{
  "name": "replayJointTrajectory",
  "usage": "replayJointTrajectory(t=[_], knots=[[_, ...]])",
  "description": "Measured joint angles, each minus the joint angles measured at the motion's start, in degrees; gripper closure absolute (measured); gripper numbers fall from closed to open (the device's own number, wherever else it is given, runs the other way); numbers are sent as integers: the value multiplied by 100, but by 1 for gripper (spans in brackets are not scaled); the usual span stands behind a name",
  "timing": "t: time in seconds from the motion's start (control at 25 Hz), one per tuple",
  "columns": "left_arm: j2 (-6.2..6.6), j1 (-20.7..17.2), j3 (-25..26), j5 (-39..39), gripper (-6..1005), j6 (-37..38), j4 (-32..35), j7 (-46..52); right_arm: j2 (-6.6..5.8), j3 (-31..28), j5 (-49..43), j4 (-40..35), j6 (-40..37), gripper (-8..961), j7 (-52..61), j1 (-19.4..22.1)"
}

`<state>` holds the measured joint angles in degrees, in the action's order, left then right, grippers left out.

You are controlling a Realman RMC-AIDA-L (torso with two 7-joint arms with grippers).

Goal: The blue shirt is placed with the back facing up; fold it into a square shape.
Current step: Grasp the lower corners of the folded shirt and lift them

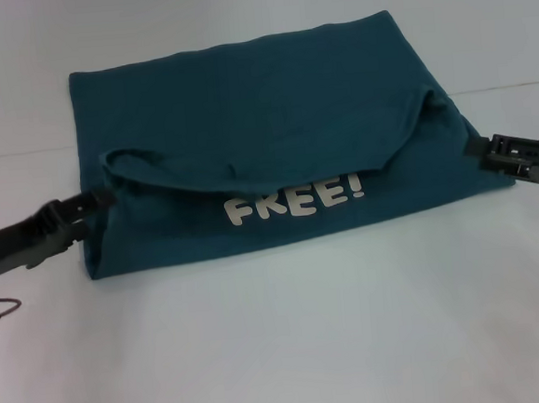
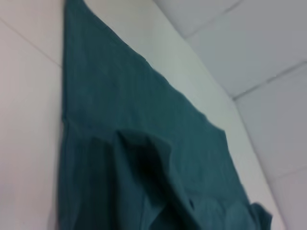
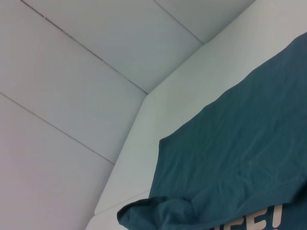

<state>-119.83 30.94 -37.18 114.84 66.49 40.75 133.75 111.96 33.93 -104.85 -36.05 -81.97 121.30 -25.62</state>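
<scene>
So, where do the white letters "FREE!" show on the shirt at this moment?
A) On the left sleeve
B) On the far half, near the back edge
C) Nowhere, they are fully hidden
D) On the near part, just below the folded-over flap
D: in the head view the white letters lie on the near part of the blue shirt, just under the folded-over flap, between the left gripper and the right gripper.

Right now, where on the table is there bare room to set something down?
Free: the wide white table strip in front of the blue shirt, and the band behind its far edge. Crowded: the shirt's two sides, where the left gripper and right gripper hover above the cloth's edges.
</scene>
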Motion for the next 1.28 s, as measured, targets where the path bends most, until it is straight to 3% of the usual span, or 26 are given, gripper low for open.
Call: replayJointTrajectory(t=[0.16, 0.48, 1.28], knots=[[-87, 76, -50, 38, 173, -198, -127, -881, 1, 4, -75, -3, 24, 278, -47, -43], [-141, 181, -134, 70, 175, -854, -632, -1786, 20, -37, -87, 12, 55, 278, -124, -36], [-287, 131, -140, 74, 173, -1414, -809, -1851, 38, -53, -76, 35, 69, 280, -124, -7]])
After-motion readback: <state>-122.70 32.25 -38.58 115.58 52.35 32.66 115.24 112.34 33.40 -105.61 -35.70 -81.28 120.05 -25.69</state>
